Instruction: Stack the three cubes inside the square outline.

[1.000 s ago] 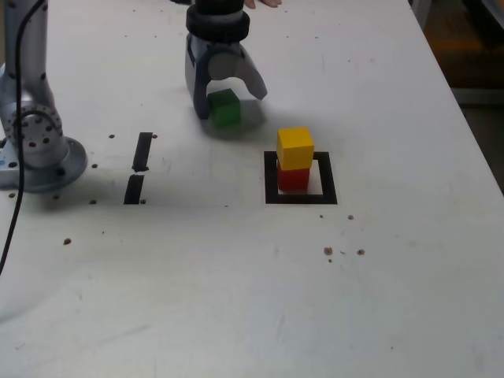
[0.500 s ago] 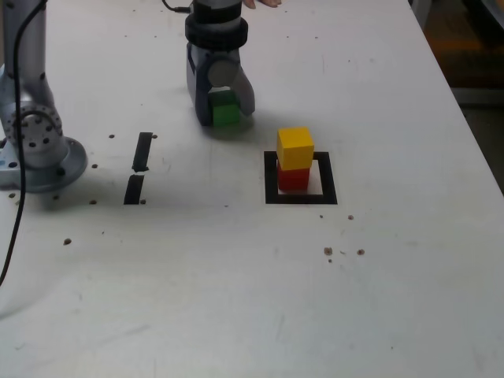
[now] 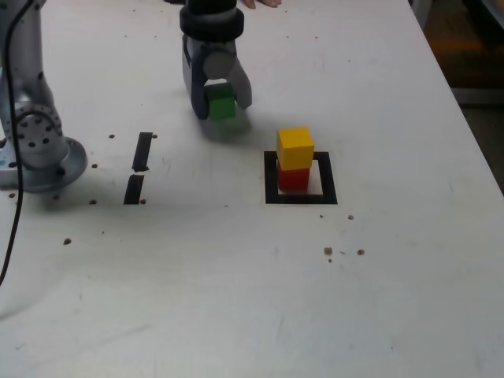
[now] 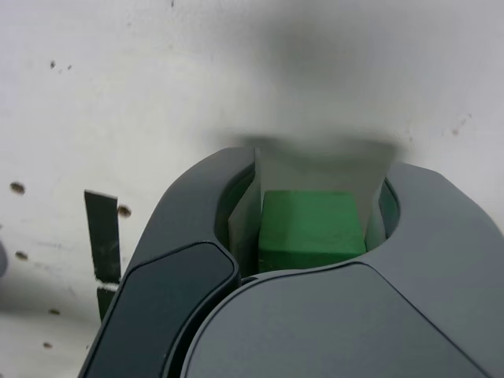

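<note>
Grey two-finger gripper [image 3: 220, 102] is pinching the small green cube [image 3: 220, 102], jaws pressed against its sides. The wrist view confirms it: green cube [image 4: 311, 230] sits wedged between both grey jaws, white table behind

Cube looks just clear of the white tabletop [image 3: 236, 299], with a soft shadow under it, though actual contact is hard to call from this angle

Location: far side of the table, left of centre in the exterior view, well apart from the stack

Square outline of black tape with white centre [image 3: 300, 197] sits near the middle of the table, to the right of and nearer than the gripper in the exterior view. Small red cube [image 3: 293, 178] stands inside it toward the left edge, small yellow cube [image 3: 295, 147] stacked squarely on top, both upright

Two short black tape strips [image 3: 138, 167] lie end to end at the exterior view's left, apart from the outline; both show in the wrist view [image 4: 101, 235], one only partly

Grey round arm base [image 3: 39, 146] at the far left edge, black cable [image 3: 14, 213] trailing toward the near side

Dark specks scattered over the tabletop
</note>
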Motion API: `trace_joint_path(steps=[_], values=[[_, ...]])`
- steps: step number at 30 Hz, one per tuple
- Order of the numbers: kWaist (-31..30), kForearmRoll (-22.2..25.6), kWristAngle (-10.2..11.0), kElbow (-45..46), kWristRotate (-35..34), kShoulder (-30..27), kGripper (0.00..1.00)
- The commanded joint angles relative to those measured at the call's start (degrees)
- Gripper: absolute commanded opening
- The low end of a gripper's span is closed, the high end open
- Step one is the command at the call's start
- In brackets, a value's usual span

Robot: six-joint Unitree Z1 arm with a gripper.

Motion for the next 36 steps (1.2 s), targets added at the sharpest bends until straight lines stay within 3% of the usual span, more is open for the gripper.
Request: trace_joint_path(steps=[1, 9, 13, 23, 36], values=[[-0.78, 2.29, 0.38, -1.58, -0.65, -1.26, 0.22], [-6.69, 18.84, 2.39, -13.68, -4.83, -3.87, 0.22], [-11.30, 23.95, 2.44, -19.72, -7.32, -3.84, 0.22], [-21.39, 31.22, 1.79, -29.75, -13.50, -1.44, 0.22], [-26.73, 32.08, -0.67, -35.62, -17.20, 3.13, 0.22]])
